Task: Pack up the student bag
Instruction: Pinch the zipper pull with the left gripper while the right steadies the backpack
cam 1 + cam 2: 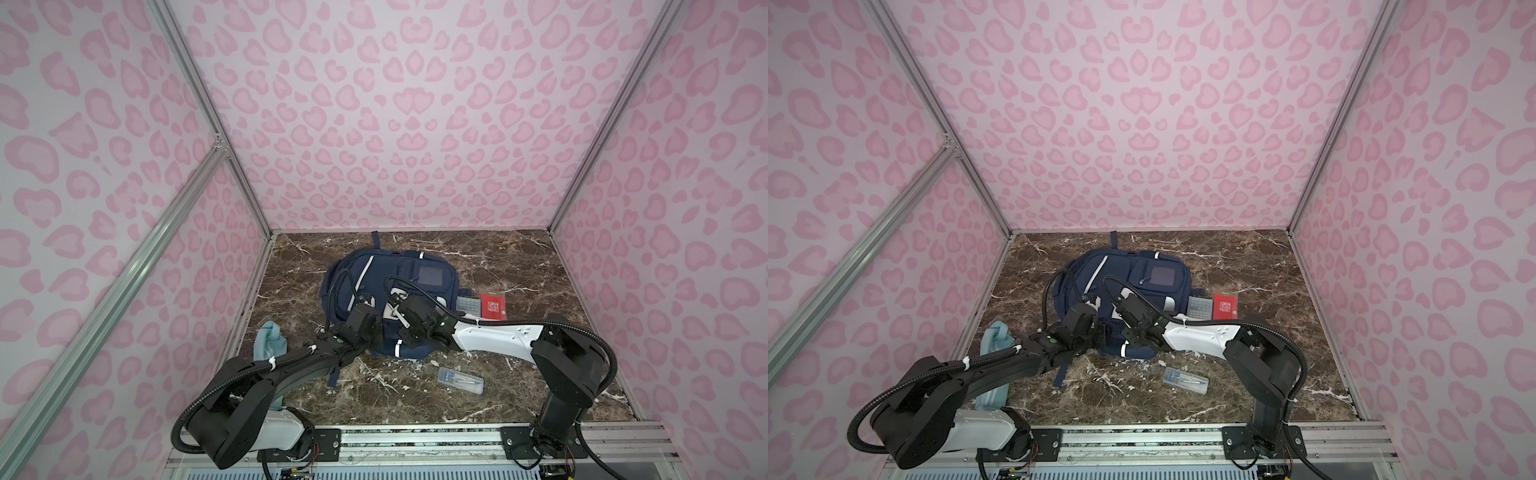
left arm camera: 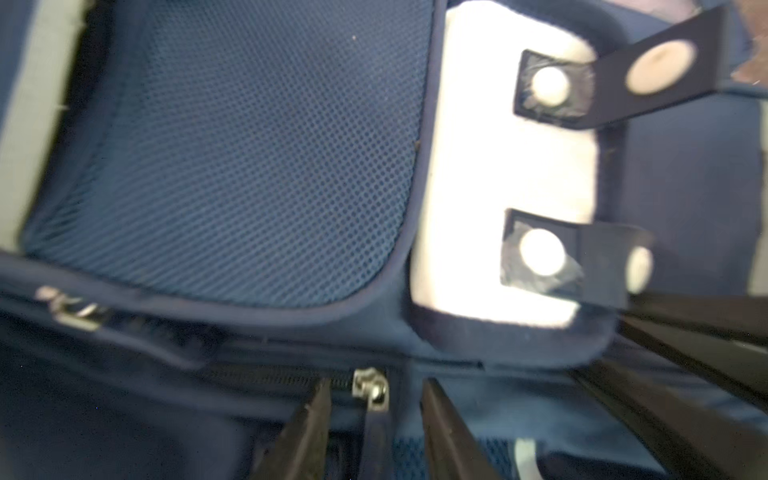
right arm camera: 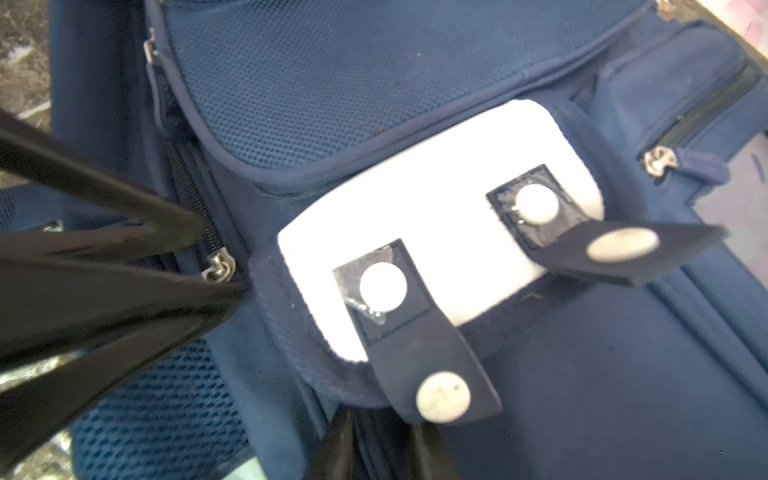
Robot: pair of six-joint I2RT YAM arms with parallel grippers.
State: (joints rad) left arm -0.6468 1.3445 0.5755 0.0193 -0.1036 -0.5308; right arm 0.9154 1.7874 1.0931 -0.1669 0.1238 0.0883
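Two hands low on the student bag (image 1: 399,266), flat on the desk (image 1: 519,266), middle toward the far side. Left hand (image 2: 376,382) released, fingers (image 2: 307,436) either side of a metal zipper pull (image 2: 371,388) (gaps showing on both sides). Right hand (image 3: 380,428) by the white patch (image 3: 415,199), beside a snap strap (image 3: 415,353); cannot tell whether released or clenched on fabric.

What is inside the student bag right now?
No contents show. Navy fabric of the student bag covers its inside; the zipper slider sits within the open left claw.
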